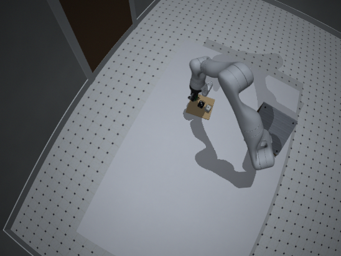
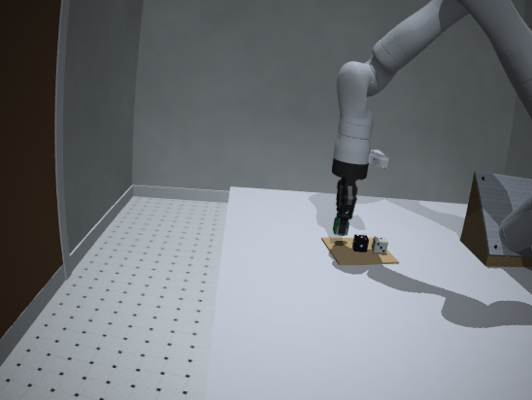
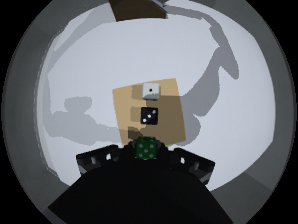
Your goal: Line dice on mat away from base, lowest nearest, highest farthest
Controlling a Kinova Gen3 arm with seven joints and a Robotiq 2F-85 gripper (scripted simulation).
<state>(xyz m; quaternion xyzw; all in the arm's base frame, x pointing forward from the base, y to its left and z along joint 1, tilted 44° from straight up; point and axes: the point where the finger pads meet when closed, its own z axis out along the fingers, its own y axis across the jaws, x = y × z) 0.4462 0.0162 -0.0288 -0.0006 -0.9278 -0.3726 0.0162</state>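
Observation:
A tan mat point(image 1: 200, 109) lies flat on the white table; it also shows in the exterior view point(image 2: 360, 252) and the wrist view point(image 3: 149, 112). A black die point(image 1: 201, 104) point(image 2: 360, 243) point(image 3: 149, 115) stands mid-mat. A white die point(image 1: 208, 108) point(image 2: 381, 246) point(image 3: 152, 90) stands beside it, on the side toward the robot's base. My gripper point(image 1: 194, 97) point(image 2: 341, 225) is shut on a green die point(image 2: 336, 222) point(image 3: 147, 149) and holds it a little above the mat's far end, in line with the other two dice.
A wedge-shaped stand point(image 2: 495, 224) with a grey ribbed top point(image 1: 276, 121) sits by the robot's base. The table's far edge runs behind the mat. Dotted floor surrounds the table.

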